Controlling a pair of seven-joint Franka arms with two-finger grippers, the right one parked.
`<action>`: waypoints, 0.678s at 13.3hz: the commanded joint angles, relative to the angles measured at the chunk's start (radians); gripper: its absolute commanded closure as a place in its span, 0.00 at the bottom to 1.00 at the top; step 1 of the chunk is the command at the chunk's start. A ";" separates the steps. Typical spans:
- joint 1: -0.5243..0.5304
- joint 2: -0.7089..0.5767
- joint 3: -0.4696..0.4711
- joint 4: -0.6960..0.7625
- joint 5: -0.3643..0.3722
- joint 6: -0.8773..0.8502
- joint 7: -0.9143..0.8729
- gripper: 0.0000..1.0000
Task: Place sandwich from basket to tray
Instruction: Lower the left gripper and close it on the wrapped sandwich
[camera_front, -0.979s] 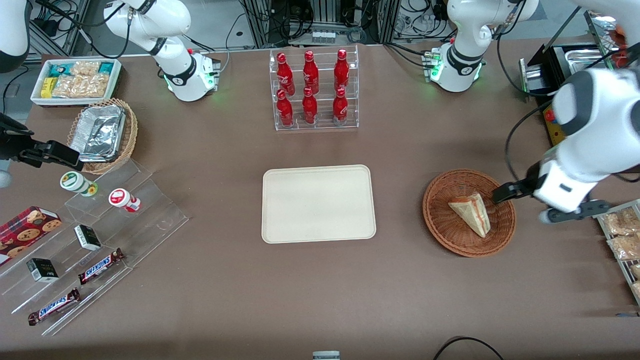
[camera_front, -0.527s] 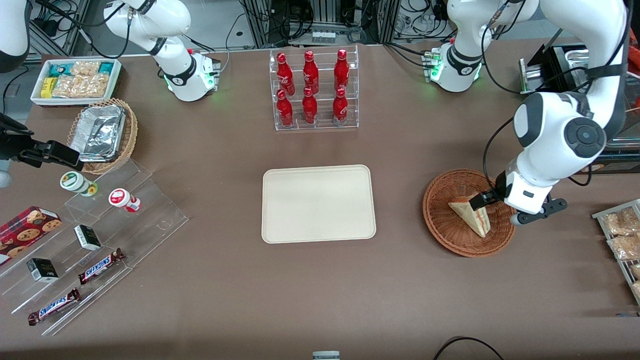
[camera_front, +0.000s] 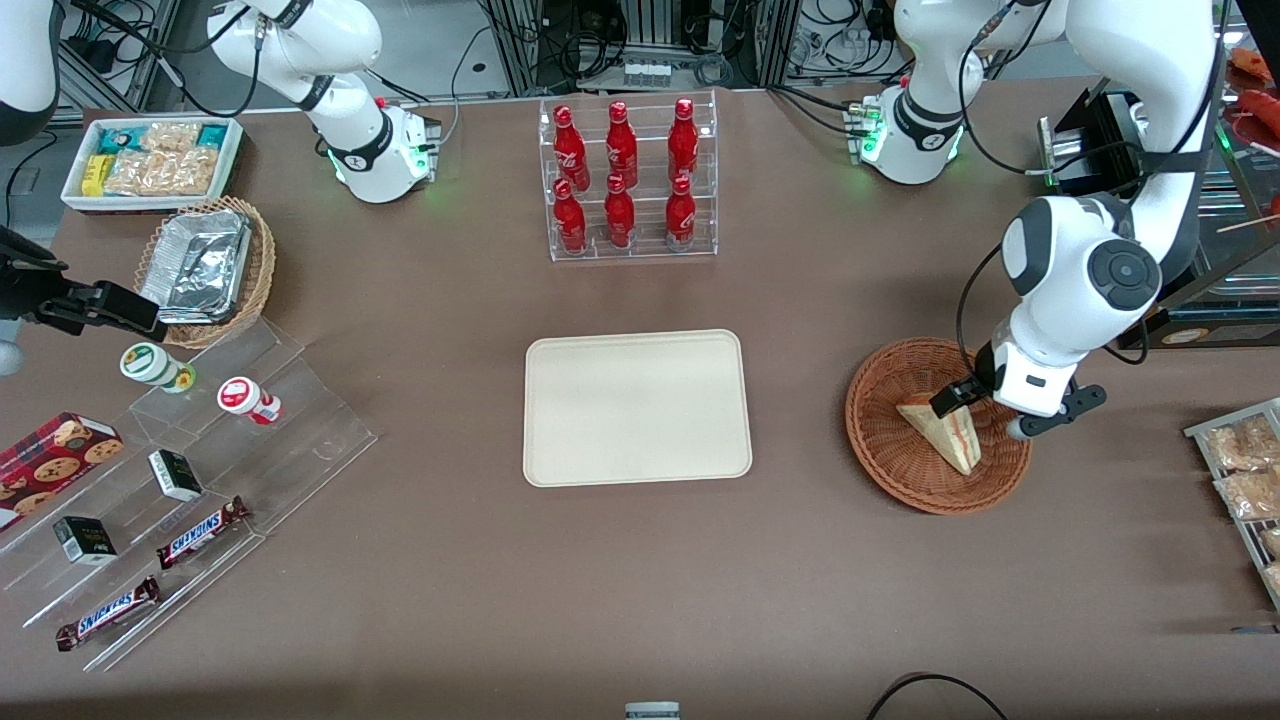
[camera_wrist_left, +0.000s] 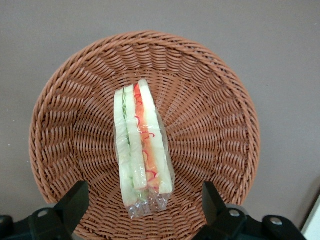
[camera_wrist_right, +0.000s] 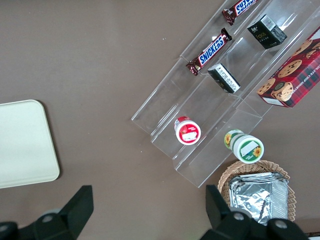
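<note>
While bare brown table lies open around the cream tray, SNICKERS bars read clearly toward the parked arm's end. In the basket, the wrapped sandwich lies well below the gripper's wide-spread fingers, untouched.

"SNICKERS" reads in white-backed blue letters on two brown candy bars lying on the clear stepped display stand toward the parked arm's end of the table (the right wrist view shows the same word on one bar). Nothing else is legible.
</note>
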 joint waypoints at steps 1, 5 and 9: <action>0.000 0.026 -0.001 -0.007 0.022 0.052 -0.031 0.00; -0.002 0.089 -0.001 -0.012 0.022 0.132 -0.051 0.00; -0.002 0.126 -0.001 -0.014 0.022 0.147 -0.053 0.13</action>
